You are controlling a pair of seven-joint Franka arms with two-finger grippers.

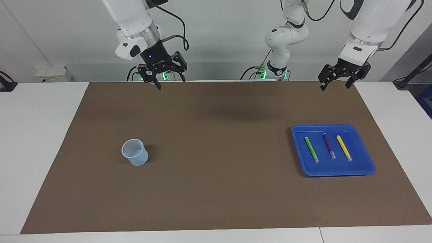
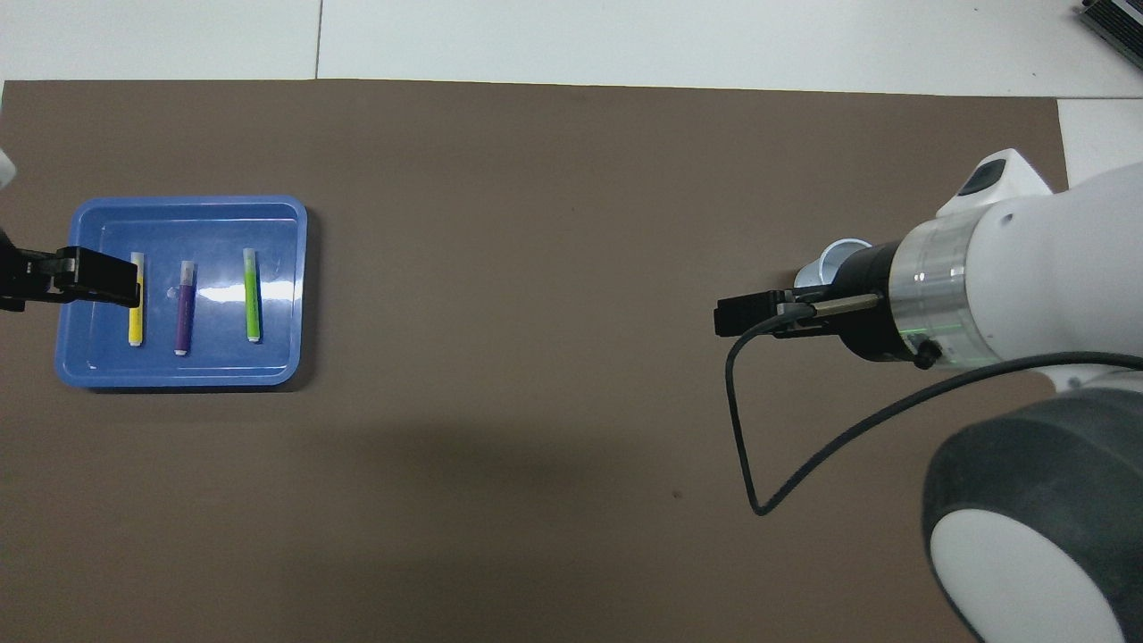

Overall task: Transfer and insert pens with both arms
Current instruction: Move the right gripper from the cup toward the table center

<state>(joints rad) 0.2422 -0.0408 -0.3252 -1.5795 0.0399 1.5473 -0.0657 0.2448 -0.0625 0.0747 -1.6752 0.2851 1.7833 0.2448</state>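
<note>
Three pens lie side by side in a blue tray [image 1: 334, 127] at the left arm's end of the mat: light green [image 1: 311, 149], purple [image 1: 328, 145] and yellow [image 1: 344, 147]. From overhead the green pen [image 2: 252, 295], purple pen [image 2: 183, 308] and yellow pen [image 2: 136, 299] show in the same tray [image 2: 187, 207]. My left gripper [image 1: 334, 87] hangs open and empty, high over the tray. My right gripper [image 1: 171, 83] is open and empty, raised over the mat near the cup.
A pale blue cup [image 1: 135, 152] stands upright on the brown mat [image 1: 216, 189] at the right arm's end. Overhead, the right arm's wrist hides most of the cup [image 2: 838, 256]. White table [image 1: 40, 141] surrounds the mat.
</note>
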